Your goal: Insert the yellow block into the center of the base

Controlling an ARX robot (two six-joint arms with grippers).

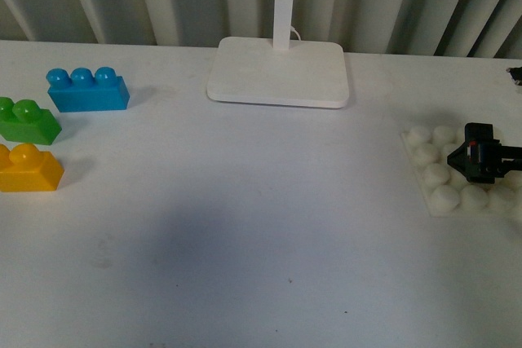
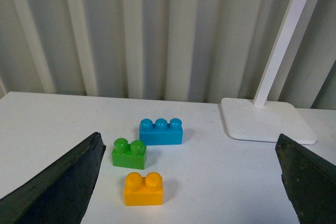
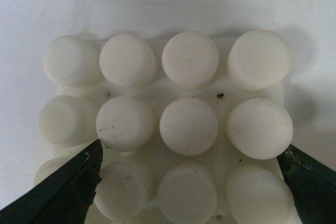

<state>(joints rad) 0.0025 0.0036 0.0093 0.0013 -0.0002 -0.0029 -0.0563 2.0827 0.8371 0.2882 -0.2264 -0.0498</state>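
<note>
Two studs run left-to-right along the yellow block point(image 1: 29, 170); left fingers point(image 2: 58, 187) and right fingers point(image 3: 63, 192) gape wide, empty.

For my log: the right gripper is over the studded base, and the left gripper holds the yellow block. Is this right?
No: the left wrist view shows the yellow block lying on the table, ahead of the open left gripper. The rest holds.
</note>
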